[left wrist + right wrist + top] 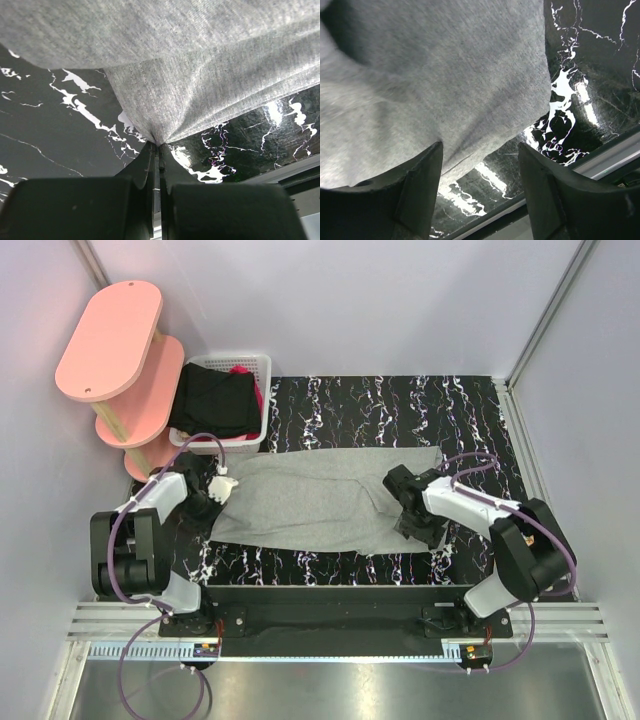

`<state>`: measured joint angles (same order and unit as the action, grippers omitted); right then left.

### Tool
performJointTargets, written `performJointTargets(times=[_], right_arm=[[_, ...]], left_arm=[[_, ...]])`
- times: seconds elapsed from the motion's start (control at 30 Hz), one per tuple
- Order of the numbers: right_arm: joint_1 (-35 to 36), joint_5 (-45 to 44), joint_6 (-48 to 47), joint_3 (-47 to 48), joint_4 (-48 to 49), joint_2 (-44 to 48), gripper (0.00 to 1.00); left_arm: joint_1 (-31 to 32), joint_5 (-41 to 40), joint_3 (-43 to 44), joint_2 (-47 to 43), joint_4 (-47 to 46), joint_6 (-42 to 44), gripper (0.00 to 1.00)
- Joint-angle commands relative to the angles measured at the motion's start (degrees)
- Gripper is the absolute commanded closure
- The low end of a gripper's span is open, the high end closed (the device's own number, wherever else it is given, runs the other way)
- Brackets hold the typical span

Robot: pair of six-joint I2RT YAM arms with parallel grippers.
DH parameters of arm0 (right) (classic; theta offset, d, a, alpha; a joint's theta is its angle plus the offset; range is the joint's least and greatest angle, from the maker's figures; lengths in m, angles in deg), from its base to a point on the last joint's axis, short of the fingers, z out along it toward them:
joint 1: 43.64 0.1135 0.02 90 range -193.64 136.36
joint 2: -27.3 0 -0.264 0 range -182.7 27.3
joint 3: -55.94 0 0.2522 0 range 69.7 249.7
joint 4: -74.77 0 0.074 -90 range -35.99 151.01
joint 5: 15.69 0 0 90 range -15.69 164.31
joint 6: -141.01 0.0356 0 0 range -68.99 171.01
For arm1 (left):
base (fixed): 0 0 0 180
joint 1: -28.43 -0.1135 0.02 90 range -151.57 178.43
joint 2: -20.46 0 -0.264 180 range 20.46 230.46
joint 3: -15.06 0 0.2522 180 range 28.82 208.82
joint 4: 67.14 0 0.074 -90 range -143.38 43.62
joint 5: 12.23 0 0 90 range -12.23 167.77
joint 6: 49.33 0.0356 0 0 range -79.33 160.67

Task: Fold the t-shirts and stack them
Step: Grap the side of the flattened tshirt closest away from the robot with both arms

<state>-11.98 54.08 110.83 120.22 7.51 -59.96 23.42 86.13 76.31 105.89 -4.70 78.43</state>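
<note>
A light grey t-shirt [320, 502] lies spread across the black marbled mat [400, 405]. My left gripper [222, 486] is at its left edge, shut on a pinch of the grey cloth [200, 75], which fans out from the fingertips of the left gripper [159, 145]. My right gripper [408, 510] hovers over the shirt's right near part. In the right wrist view the right gripper [480, 150] stands open, the grey shirt [445, 75] lying under it with nothing between the fingers. A black garment [215, 400] and a bit of magenta cloth [261, 398] sit in the basket.
A white lattice basket [262, 362] stands at the mat's back left corner. A pink three-tier shelf [110, 340] is left of it. The table's near metal edge [600, 160] runs close below the right gripper.
</note>
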Motion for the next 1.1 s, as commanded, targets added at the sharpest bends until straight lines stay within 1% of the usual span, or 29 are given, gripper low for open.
performJointTargets(times=[0.0, 0.27, 0.3, 0.33, 0.37, 0.4, 0.43, 0.47, 0.6, 0.73, 0.93, 1.07], right_arm=[[-0.5, -0.4, 3.1, -0.9, -1.1, -2.4, 0.33], [-0.5, 0.4, 2.2, -1.7, 1.7, -4.5, 0.40], [-0.5, 0.7, 1.9, -1.8, 2.0, -4.8, 0.47], [-0.6, 0.6, 1.5, -1.7, 2.3, -5.0, 0.53], [-0.5, 0.9, 1.5, -1.7, 2.3, -5.3, 0.61], [-0.7, 1.0, 1.4, -1.7, 2.4, -5.1, 0.72], [-0.5, 1.2, 1.2, -1.8, 2.4, -5.0, 0.90], [-0.6, 1.4, 0.8, -1.9, 2.4, -4.4, 1.00], [-0.5, 2.5, -0.2, -2.0, 1.1, -1.4, 1.00], [-0.5, 4.8, -2.0, -2.4, -2.6, 5.1, 1.00], [-0.4, 13.0, -4.2, -4.6, -9.3, 16.9, 1.00], [-0.1, 17.7, -5.1, -4.4, -13.3, 21.6, 1.00]], left_arm=[[-0.5, -0.7, 0.2, -1.9, 0.8, 1.2, 1.00], [-0.4, -0.8, 0.9, -1.8, 1.1, 1.1, 1.00], [-0.4, -0.7, 0.9, -1.8, 1.1, 1.1, 1.00], [-0.3, -0.8, 0.9, -1.8, 1.2, 1.1, 1.00], [-0.4, -0.8, 1.0, -1.8, 1.2, 1.0, 1.00], [-0.4, -0.8, 1.1, -1.7, 1.3, 1.0, 1.00], [-0.4, -0.8, 1.1, -1.8, 1.3, 1.1, 1.00], [-0.4, -0.8, 1.2, -1.8, 1.4, 0.9, 1.00], [-0.4, -0.9, 1.6, -2.1, 1.7, 0.8, 1.00], [-0.4, -1.1, 1.7, -2.8, 2.3, 0.8, 1.00], [-0.4, -2.0, 1.6, -5.2, 3.2, 1.3, 1.00], [-0.4, -2.1, 1.6, -7.4, 5.0, 1.6, 1.00]])
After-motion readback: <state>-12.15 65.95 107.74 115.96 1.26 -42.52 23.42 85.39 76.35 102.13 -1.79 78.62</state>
